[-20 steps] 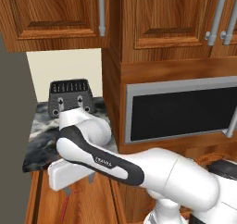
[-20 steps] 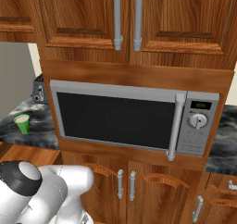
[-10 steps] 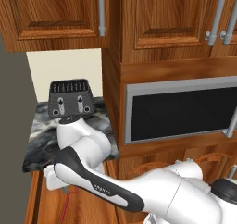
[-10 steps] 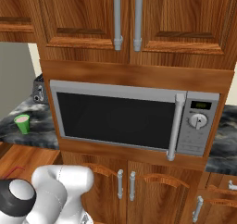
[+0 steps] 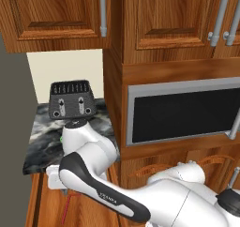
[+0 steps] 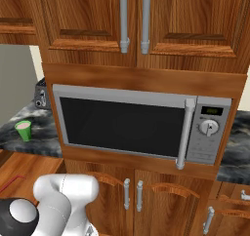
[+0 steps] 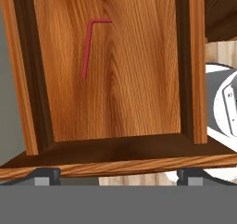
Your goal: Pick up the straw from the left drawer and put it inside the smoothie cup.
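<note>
Looking down into the open left drawer (image 7: pixel 115 79) from the hand view. Left of centre on the bare wooden bottom: the straw (image 7: pixel 86 49), crimson, long shaft running up-and-down in this view, short bent end turning off toward the right at the top. Lies flat, apart from every drawer wall, nearer the left wall than the right. Bottom edge: two dark tips of the gripper (image 7: pixel 118 174), set wide apart with nothing between them, so open and empty. Straw therefore ahead of the tips and offset to their left; a forward, leftward shift likely needed before descent. Shaft roughly square to the line joining the tips, judged favourable for closing across its thin width.

Left base view: straw (image 5: pixel 67 209) again visible low at the left as a thin red line on the drawer bottom (image 5: pixel 47 207), just beneath the arm's white wrist; toaster (image 5: pixel 71 99) on the marble counter (image 5: pixel 40 137) behind.

Right base view: the smoothie cup (image 6: pixel 23 130), green with a pale rim, upright on the counter at far left, well apart from the drawer; microwave (image 6: pixel 141 125) at centre.
</note>
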Available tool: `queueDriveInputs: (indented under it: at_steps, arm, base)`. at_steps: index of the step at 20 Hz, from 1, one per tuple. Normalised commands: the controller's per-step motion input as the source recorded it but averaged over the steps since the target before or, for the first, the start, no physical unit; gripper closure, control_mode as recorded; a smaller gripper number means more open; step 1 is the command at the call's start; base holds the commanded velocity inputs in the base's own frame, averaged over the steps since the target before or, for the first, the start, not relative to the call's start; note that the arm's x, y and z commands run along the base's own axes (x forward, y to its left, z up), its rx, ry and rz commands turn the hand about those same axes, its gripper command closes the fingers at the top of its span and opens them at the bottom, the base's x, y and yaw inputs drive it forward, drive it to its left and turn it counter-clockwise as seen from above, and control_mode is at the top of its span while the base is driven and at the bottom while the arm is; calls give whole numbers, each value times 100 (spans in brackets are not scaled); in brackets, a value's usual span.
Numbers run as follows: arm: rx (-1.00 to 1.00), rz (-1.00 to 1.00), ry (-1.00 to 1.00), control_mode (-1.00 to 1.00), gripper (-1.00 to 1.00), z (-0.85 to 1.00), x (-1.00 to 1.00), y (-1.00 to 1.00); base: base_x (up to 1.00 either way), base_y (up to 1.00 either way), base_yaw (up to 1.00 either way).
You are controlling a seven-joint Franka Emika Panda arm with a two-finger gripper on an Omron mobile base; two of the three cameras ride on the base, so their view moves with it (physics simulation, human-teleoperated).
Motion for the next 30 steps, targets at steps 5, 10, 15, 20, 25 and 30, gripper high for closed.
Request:
queueDriveInputs:
  at_steps: [5,10,15,20,25,30]
  arm:
    - [0,0,0,-100,-100,0,0,0]
    - [0,0,0,-100,-100,-3,0,0]
    - [0,0,0,-100,-100,-2,1,0]
    - [0,0,0,-100,-100,0,31,0]
    - [0,0,0,-100,-100,0,28,0]
    - [0,0,6,-100,-100,-9,28,5]
  base:
    - [0,0,0]
    - [0,0,0]
    - [0,0,0]
    - [0,0,0]
    - [0,0,0]
    - [0,0,0]
